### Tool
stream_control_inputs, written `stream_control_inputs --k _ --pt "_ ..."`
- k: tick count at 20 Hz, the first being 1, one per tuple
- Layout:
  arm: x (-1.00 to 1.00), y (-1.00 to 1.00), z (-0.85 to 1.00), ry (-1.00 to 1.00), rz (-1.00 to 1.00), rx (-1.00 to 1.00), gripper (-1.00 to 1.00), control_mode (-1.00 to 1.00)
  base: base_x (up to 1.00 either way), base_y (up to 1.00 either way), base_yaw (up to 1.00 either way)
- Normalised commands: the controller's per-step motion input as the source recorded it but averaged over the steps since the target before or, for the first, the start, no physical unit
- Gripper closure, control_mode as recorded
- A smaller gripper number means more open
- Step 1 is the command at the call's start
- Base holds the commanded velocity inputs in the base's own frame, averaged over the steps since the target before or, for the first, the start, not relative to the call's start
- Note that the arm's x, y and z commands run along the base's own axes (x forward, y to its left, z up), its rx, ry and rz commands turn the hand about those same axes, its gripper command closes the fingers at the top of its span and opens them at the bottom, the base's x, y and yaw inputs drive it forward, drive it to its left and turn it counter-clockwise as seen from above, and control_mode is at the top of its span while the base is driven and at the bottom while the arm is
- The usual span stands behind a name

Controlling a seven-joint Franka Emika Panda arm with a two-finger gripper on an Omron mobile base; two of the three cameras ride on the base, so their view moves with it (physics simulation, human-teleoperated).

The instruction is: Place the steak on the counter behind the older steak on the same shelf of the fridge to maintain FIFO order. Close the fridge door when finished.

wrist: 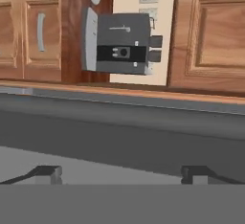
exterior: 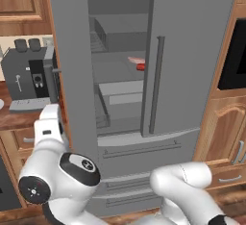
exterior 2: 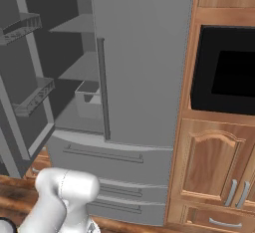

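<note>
On fridge [exterior: 192,51] shelf: steak [exterior: 136,59], far from open claw [wrist: 119,174].

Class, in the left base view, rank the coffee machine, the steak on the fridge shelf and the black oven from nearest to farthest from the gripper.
1. coffee machine, left, on the counter beside the gripper.
2. steak, centre, inside the fridge.
3. black oven, far right.
</note>
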Motion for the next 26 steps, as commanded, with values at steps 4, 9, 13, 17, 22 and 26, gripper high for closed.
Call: stream_control_inputs --k 4,9,13,17,22,26 --pt "0.69 0.75 -0.22 0.0 -0.1 -0.07 -1.0 -1.0 0.0 0.0 0.0" --pt "0.35 0.73 -0.1 0.0 -0.14 -0.05 -1.0 -1.0 0.0 0.0 0.0" --pt "0.39 0.12 -0.01 0.0 -0.13 0.0 -1.0 -1.0 0.0 0.0 0.0" --pt "0.48 -0.27 0.0 0.0 -0.11 0.0 -1.0 -1.0 0.0 0.0 0.0" --pt "0.2 -0.84 0.0 0.0 -0.02 0.05 -1.0 -1.0 0.0 0.0 0.0" --pt "0.06 -0.97 0.0 0.0 0.0 0.09 -1.0 -1.0 0.0 0.0 0.0"
